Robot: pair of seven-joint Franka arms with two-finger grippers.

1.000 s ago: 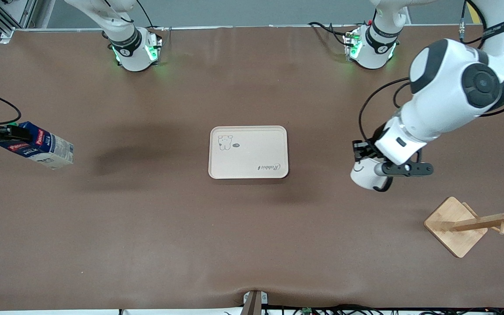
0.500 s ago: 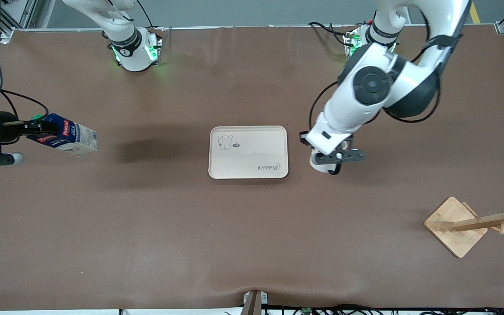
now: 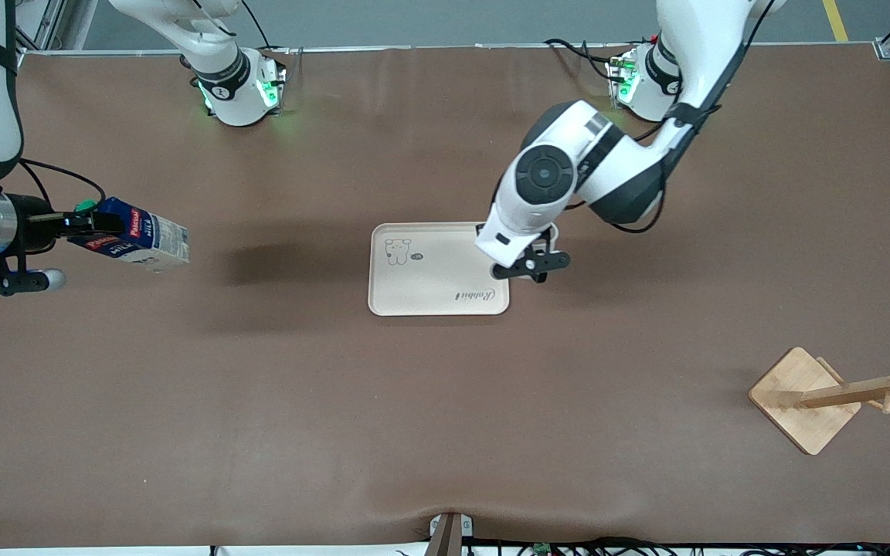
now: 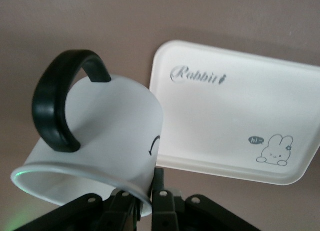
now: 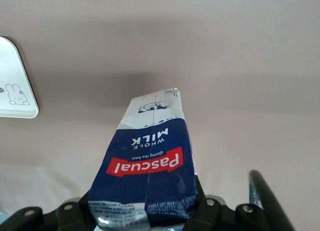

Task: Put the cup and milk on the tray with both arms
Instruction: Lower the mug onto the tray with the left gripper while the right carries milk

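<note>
Over the tray's (image 3: 429, 270) edge at the left arm's end hangs the left tool (image 4: 145, 211), its fingers pressed together on the rim of the cup (image 4: 100, 146). From the front the cup is hidden under the arm's white wrist; the left wrist view shows it tipped, with its black loop handle (image 4: 55, 106) turned up and part of a black face mark on its side. That same view shows the cup clear of the tray, with the cursive "Rabbit" lettering and the small rabbit print unobstructed on the cream surface. The tray lies flat in the middle of the brown tabletop (image 3: 445, 432) and carries nothing.

Toward the right arm's end of the tabletop, well apart from the tray, the right tool (image 3: 78, 224) is clamped on the top of the milk (image 3: 136, 243). The carton is held in the air, hanging steeply, its white lower part pointing toward the tray and its green cap (image 3: 86, 206) just beside the fingers. The right wrist view shows its dark-blue face with the red label band, and a corner of the tray at the edge of that view.

A wooden rack (image 3: 823, 398) with a square base lies at the left arm's end, nearer to the front camera than the tray.
</note>
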